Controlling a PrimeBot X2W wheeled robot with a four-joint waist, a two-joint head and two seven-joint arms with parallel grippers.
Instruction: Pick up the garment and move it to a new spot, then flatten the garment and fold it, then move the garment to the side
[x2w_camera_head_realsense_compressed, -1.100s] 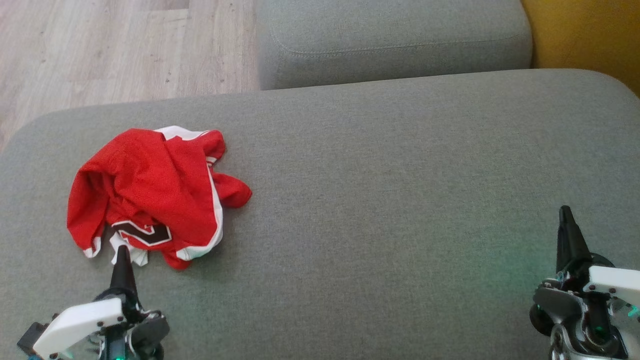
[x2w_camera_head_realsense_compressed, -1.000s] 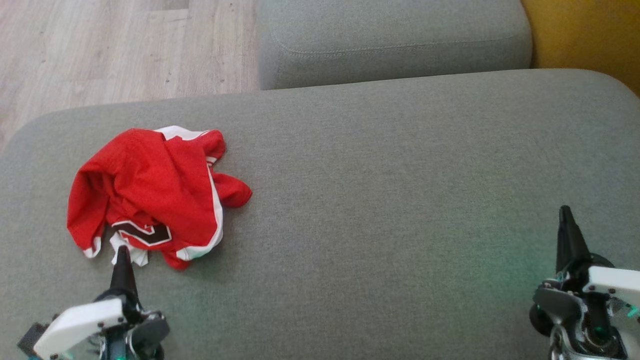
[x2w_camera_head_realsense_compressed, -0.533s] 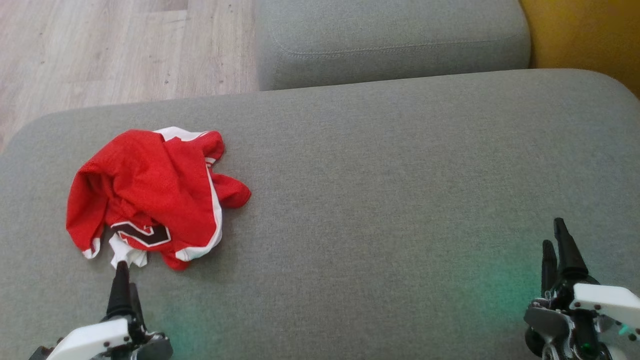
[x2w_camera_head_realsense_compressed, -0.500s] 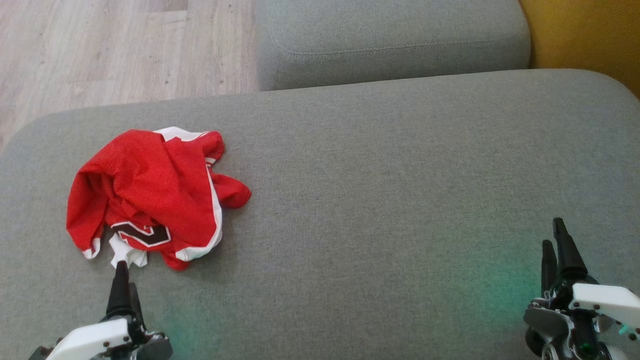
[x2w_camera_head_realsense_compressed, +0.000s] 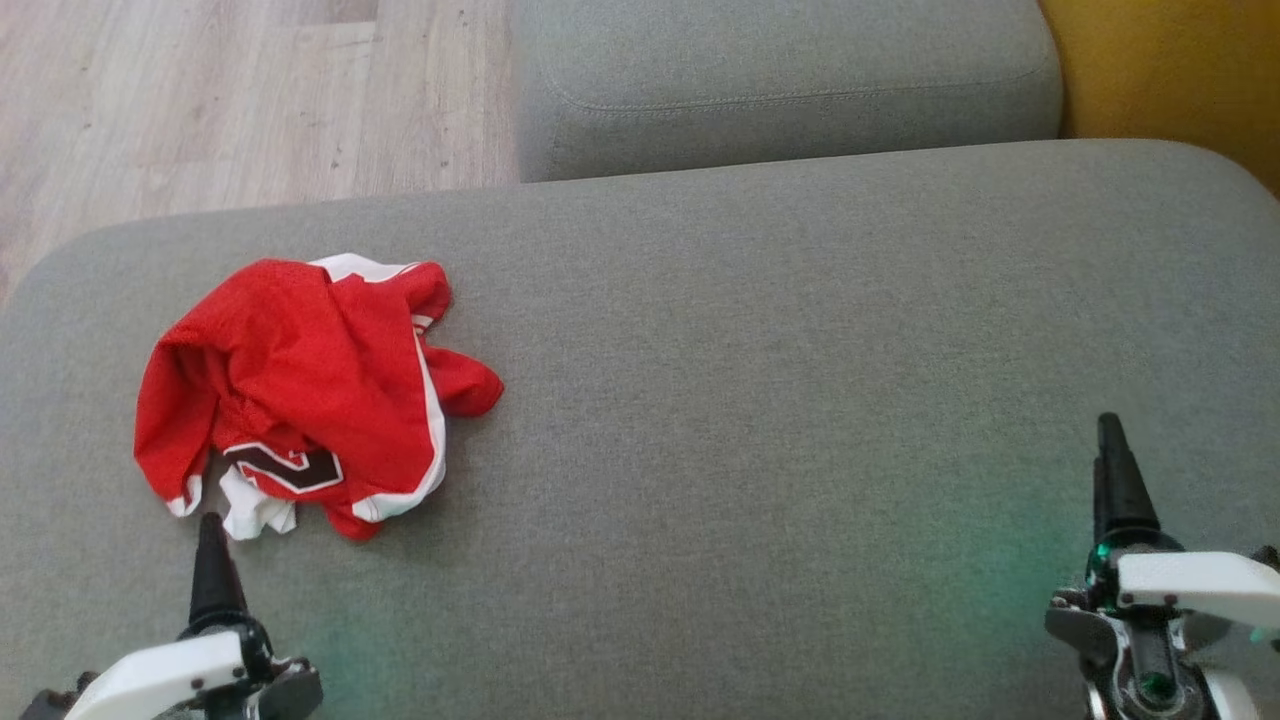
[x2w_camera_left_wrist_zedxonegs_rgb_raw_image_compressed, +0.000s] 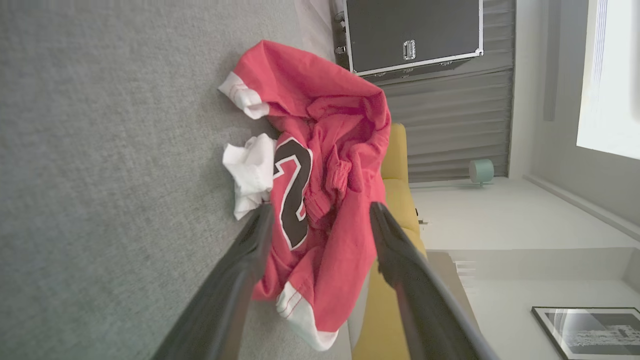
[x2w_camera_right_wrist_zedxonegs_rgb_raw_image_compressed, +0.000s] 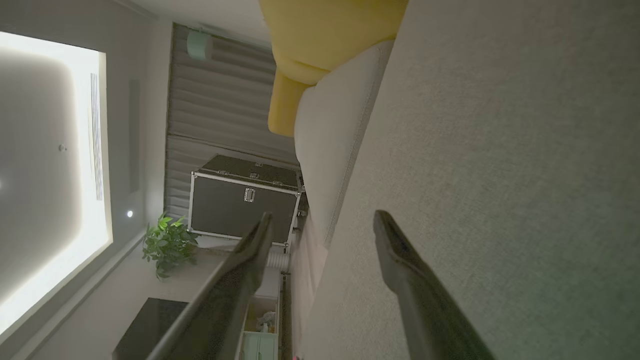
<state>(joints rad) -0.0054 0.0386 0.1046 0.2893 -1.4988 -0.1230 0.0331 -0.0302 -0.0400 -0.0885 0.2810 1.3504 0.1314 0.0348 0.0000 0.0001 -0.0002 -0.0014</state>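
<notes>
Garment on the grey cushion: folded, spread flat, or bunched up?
Bunched up: the garment lies in a crumpled heap on the cushion, fabric overlapping itself, white trim poking out unevenly.

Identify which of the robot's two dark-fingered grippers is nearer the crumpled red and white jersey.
The left gripper: open, it points at the crumpled red and white jersey just ahead, while the right gripper sits far across the grey fabric cushion.

head: aimed down on seat cushion (x2w_camera_head_realsense_compressed: 750, 350) | left wrist: rolled sideways, near garment (x2w_camera_left_wrist_zedxonegs_rgb_raw_image_compressed: 325, 125), shared with head | right wrist: held low along seat cushion
</notes>
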